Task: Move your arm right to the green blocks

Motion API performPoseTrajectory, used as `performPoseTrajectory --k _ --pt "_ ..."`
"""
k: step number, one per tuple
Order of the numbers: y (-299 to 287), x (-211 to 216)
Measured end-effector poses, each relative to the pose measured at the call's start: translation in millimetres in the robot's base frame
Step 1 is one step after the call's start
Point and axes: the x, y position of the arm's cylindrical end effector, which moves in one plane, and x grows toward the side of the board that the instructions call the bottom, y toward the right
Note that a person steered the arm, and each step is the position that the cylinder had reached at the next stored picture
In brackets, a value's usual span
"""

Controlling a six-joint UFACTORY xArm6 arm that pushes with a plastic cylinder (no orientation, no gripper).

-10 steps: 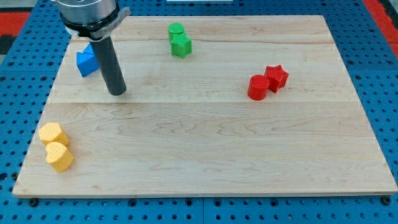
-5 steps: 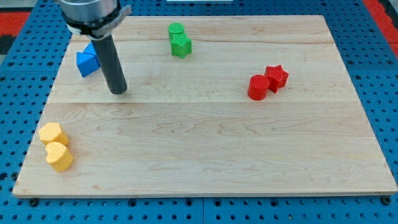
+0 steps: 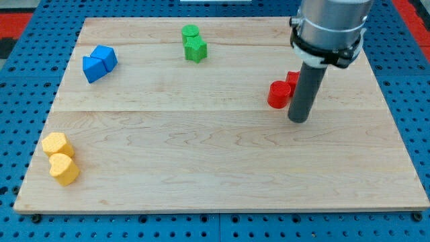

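Two green blocks touch near the view's top centre: a green cylinder (image 3: 191,31) and a green star-shaped block (image 3: 195,48) just below it. My tip (image 3: 298,119) rests on the board far to the right of them, just below and right of the red cylinder (image 3: 277,94). The rod covers most of the red star block (image 3: 293,78).
Two blue blocks (image 3: 99,63) touch at the view's upper left. Two yellow blocks (image 3: 60,158) touch at the lower left, near the wooden board's (image 3: 215,188) edge. A blue pegboard surrounds the board.
My tip has jumped from the left side, beside the blue blocks, across the board to the right, beside the red blocks. No block has moved.
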Motion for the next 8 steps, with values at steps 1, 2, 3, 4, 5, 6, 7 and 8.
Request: performPoseTrajectory --k 1,2,3,4,5,6,7,8 --pt "15 -19" --pt "51 -45" --pt "55 -55" --pt "59 -69" --pt "59 -81" --pt "40 -93" --pt "13 -103" --pt "-17 -131"
